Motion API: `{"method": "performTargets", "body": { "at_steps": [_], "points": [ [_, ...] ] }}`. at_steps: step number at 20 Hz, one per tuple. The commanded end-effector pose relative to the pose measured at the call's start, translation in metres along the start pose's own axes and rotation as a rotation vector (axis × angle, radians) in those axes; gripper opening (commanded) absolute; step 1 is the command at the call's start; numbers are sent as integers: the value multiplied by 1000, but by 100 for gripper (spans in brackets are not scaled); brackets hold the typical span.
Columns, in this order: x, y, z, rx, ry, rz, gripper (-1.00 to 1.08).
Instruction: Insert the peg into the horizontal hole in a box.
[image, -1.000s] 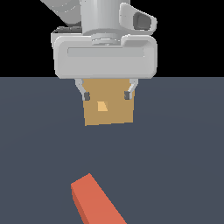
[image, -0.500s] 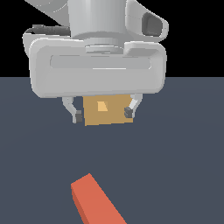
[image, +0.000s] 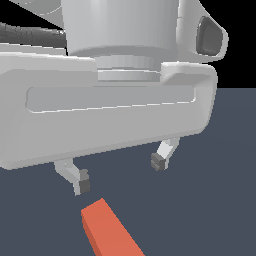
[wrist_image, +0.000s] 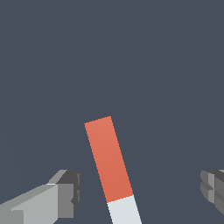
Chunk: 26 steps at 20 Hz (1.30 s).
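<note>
Since the earlier frame, the gripper (image: 120, 174) has advanced toward the exterior camera and now fills most of that view, hiding the box. Its jaws stand wide apart, holding nothing. The peg (wrist_image: 111, 167) lies flat on the dark floor (wrist_image: 166, 65), between the fingers (wrist_image: 65, 192) but untouched; its pale end shows in the wrist view.
</note>
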<state>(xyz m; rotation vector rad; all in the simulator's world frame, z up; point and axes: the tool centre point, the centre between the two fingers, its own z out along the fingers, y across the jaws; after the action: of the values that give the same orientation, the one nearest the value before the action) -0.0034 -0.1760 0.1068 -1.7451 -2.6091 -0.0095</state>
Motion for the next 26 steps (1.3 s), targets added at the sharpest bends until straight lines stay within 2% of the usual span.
{"method": "performTargets", "body": {
  "at_steps": [1, 7, 13, 19, 26],
  "points": [
    [-18, -3, 7, 1, -1, -46, 100],
    [-58, -4, 21, 2, -2, -150, 100],
    [-88, -1, 32, 3, -4, -225, 100],
    [-104, 2, 37, 4, -5, -267, 100],
    [-110, 4, 39, 4, -5, -281, 100]
  ]
}}
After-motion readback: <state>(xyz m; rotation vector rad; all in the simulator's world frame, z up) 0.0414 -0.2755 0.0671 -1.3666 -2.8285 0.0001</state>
